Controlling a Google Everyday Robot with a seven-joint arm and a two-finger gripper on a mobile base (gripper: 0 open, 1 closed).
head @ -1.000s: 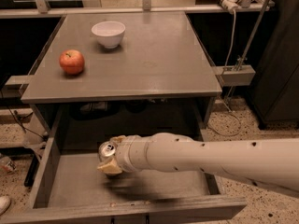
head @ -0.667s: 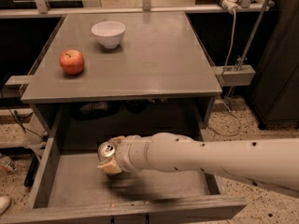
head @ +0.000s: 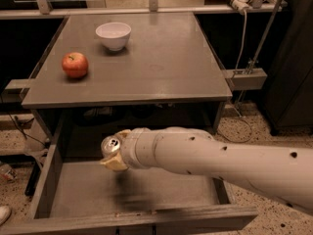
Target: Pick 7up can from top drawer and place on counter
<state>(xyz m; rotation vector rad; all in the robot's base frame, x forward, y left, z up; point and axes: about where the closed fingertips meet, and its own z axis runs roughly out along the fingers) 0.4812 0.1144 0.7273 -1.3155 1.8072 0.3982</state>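
Above the top drawer (head: 83,192), the gripper (head: 114,154) clasps the 7up can (head: 110,144).

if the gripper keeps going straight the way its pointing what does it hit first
Probably the left wall of the drawer. The gripper, holding the can, points left above the drawer floor; depth is unclear, so it might pass over.

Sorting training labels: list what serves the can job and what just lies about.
Job: 7up can; gripper, shut on it above the top drawer; counter.
Lying about: red apple, white bowl, both on the counter.
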